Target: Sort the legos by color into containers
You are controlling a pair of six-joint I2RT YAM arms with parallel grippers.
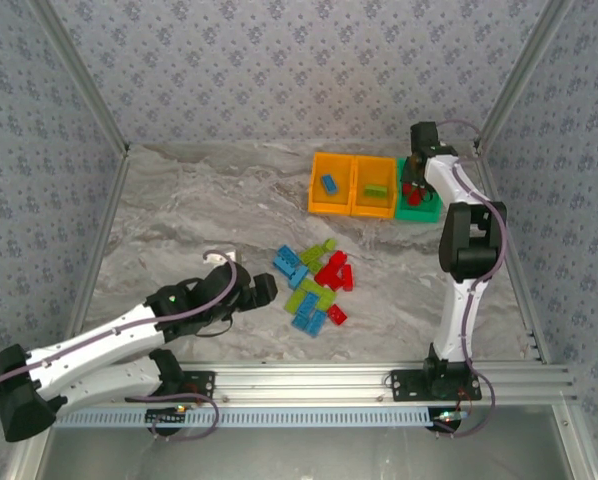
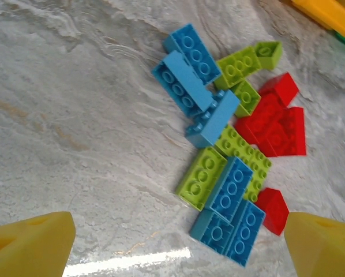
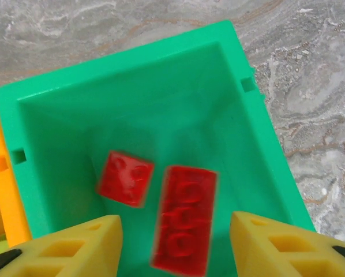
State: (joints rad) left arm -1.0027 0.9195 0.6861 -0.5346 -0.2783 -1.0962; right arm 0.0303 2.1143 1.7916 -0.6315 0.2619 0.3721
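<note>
A pile of red, blue and lime legos (image 1: 314,285) lies mid-table. My left gripper (image 1: 264,290) sits just left of it, open and holding nothing; in the left wrist view the left gripper (image 2: 179,226) frames blue bricks (image 2: 230,216) and a lime brick (image 2: 201,176). Over the green bin (image 1: 421,209) hangs my right gripper (image 1: 412,188), open (image 3: 175,231). Inside the green bin (image 3: 120,63) are a small red brick (image 3: 126,178) and a long red brick (image 3: 184,216), blurred, touching neither finger.
Two orange bins (image 1: 331,183) (image 1: 373,187) stand in a row left of the green one, the left holding a blue brick (image 1: 329,184), the middle a lime brick (image 1: 376,189). Patterned walls and metal frame posts enclose the table (image 1: 199,215).
</note>
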